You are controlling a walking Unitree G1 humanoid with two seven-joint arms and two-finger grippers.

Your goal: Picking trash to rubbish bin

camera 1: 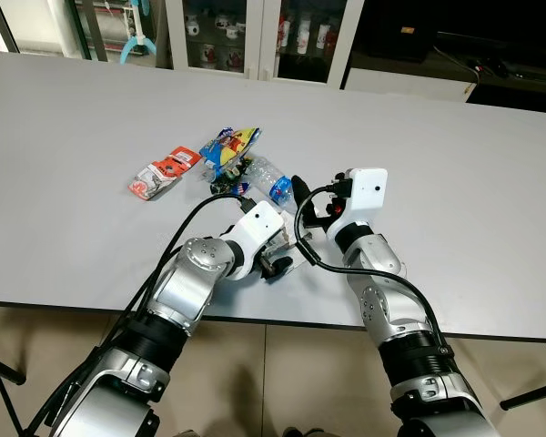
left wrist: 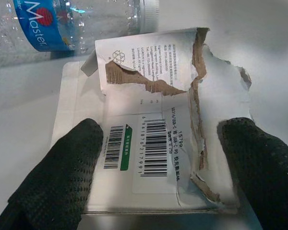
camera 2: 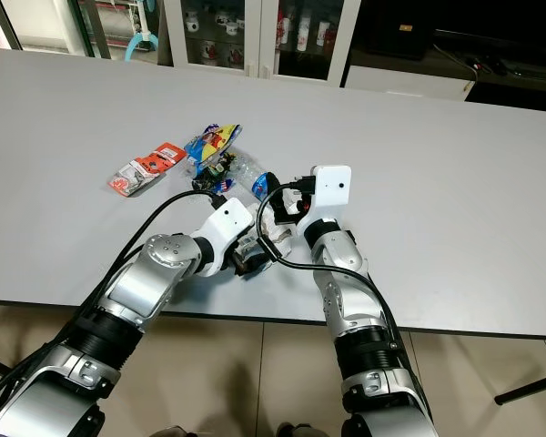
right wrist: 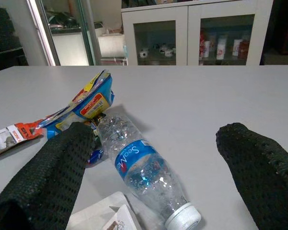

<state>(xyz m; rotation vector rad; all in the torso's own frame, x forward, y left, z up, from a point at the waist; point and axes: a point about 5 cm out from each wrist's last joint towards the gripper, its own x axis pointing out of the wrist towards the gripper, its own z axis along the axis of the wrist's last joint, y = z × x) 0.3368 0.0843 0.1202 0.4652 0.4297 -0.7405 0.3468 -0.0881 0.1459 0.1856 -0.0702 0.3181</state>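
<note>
A wide grey table (camera 1: 91,118) carries a small heap of litter near its front edge, with glass-fronted cabinets (camera 1: 255,36) behind it. Both silver arms reach over that edge. The left gripper (left wrist: 161,158) is down at a torn white cardboard box (left wrist: 153,143) printed with barcodes, its black fingers (left wrist: 62,177) spread apart on either side of the box, which lies flat on the table just in front of the heap. The right gripper (right wrist: 153,158) hovers beside it with its fingers wide apart, facing a crushed clear plastic bottle (right wrist: 144,175) with a blue label and white cap, lying on its side next to the box. Behind the bottle sits a blue and yellow snack bag (camera 1: 229,147), and further to the robot's left a red and white wrapper (camera 1: 164,171) lies flat, slightly apart from the rest.
</note>
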